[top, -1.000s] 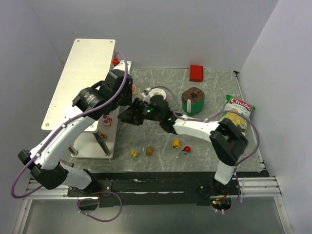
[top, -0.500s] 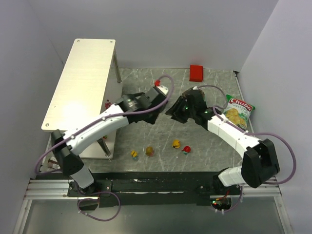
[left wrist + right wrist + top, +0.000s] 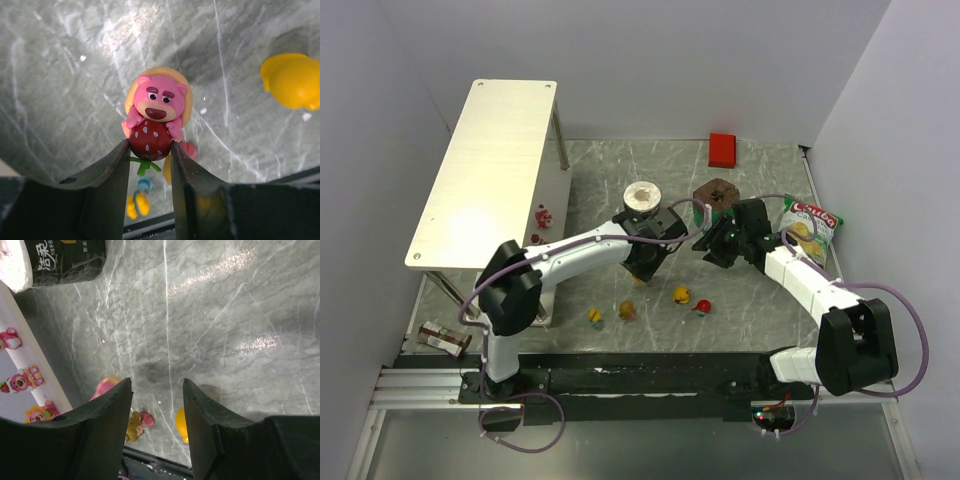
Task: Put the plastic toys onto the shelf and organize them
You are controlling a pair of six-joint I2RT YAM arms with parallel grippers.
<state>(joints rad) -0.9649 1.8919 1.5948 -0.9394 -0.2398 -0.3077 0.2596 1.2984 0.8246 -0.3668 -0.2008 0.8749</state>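
Note:
My left gripper (image 3: 639, 274) is shut on a pink bear toy hugging a red strawberry (image 3: 156, 117), low over the marble table; its fingers (image 3: 112, 170) pinch the strawberry from both sides. My right gripper (image 3: 707, 243) is open and empty above the table, with bare marble between its fingers (image 3: 107, 410). Loose toys lie near the front edge: a yellow one (image 3: 594, 316), a pink-yellow one (image 3: 628, 311), a yellow one (image 3: 681, 296) and a red one (image 3: 702, 306). The white-silver shelf (image 3: 490, 160) stands at the left. Small pink toys (image 3: 542, 214) sit on its lower tier (image 3: 15, 355).
A white-lidded cup (image 3: 642, 195) and a brown-topped green cup (image 3: 717, 192) stand behind the grippers. A red block (image 3: 722, 149) lies at the back and a green chip bag (image 3: 807, 225) at the right. A wrapper (image 3: 440, 338) lies near the left arm's base.
My left arm swung from the shelf out to the table's middle and now grips the pink bear toy. My right gripper drew back to the right, away from the shelf.

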